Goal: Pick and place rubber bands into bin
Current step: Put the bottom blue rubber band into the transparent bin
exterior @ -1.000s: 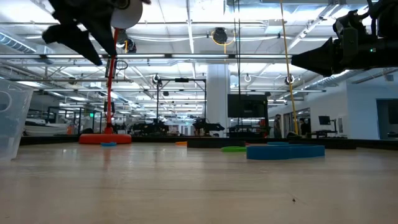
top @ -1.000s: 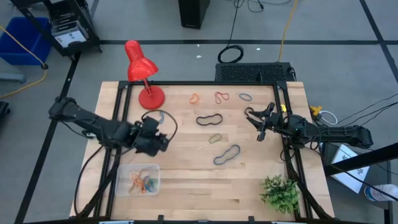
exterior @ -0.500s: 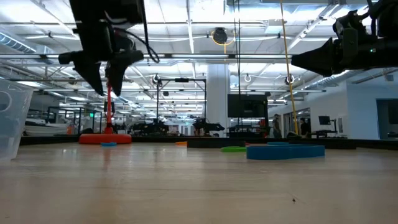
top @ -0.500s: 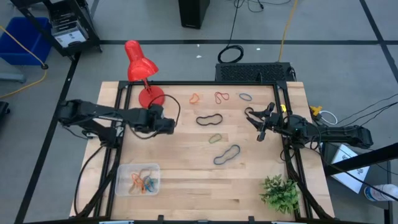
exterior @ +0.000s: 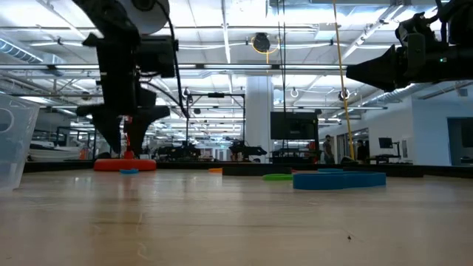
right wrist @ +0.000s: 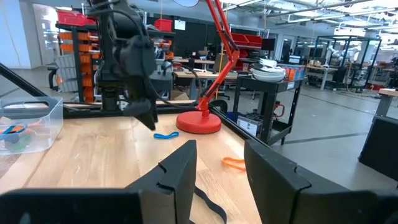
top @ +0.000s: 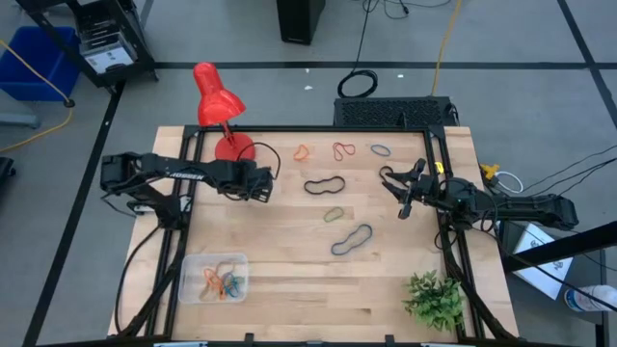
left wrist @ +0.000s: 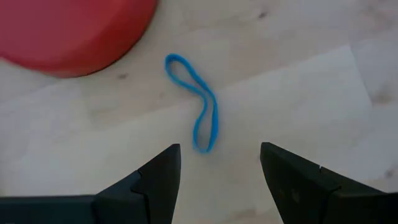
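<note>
Left wrist view — open left gripper [left wrist: 219, 163] above blue rubber band [left wrist: 198, 106].

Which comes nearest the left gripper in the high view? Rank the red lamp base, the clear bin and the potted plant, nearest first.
Measured from the left gripper:
1. Red lamp base, just beyond it toward the table's far edge.
2. Clear bin, at the near left corner.
3. Potted plant, at the near right corner, clearly farthest.
</note>
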Tool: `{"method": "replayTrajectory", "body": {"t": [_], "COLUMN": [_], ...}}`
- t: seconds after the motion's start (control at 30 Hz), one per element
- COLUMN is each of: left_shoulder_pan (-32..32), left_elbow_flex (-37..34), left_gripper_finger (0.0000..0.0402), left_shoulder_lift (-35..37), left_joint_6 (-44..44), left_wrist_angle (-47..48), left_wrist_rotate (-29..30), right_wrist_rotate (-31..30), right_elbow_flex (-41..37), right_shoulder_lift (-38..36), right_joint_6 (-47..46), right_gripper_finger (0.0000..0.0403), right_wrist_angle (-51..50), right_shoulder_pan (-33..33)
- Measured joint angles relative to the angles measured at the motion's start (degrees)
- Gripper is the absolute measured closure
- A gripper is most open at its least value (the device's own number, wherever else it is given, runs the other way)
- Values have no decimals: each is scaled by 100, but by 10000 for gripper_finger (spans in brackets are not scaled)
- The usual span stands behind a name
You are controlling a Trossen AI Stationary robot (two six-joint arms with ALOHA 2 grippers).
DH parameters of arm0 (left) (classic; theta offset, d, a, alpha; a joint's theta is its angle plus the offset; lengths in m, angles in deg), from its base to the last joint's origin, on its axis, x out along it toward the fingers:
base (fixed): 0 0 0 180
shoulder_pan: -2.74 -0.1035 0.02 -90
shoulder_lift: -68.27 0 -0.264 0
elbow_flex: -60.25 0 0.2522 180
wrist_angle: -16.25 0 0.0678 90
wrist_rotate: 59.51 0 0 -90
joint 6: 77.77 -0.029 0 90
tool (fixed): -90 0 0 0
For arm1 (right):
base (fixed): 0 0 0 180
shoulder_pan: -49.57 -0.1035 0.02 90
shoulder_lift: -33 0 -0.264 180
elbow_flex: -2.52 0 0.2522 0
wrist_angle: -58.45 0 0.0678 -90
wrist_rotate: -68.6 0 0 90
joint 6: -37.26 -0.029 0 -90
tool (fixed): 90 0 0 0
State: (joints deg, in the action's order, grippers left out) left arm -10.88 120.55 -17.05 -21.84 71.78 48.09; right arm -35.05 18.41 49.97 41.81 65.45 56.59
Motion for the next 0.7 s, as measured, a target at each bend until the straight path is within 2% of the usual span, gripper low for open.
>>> {"method": "replayTrajectory", "body": {"t": [0.17, 0.53, 0.7], "left_shoulder_pan": [-293, -601, -675], "left_elbow_flex": [-506, -668, -669], "left_gripper_finger": [174, 174, 174], "left_shoulder_lift": [0, 2, -267], "left_joint_6": [-78, -165, -167], "left_wrist_angle": [-902, -1214, -1226], "left_wrist_rotate": [-62, -32, -135], "right_wrist_rotate": [0, 0, -2], "right_elbow_flex": [0, 1, 0], "right_shoulder_lift": [0, 0, 0], "right_joint_6": [0, 28, 35], "right_gripper_finger": [273, 273, 273], "right_wrist_angle": [0, 0, 0], "right_shoulder_pan": [0, 0, 0]}}
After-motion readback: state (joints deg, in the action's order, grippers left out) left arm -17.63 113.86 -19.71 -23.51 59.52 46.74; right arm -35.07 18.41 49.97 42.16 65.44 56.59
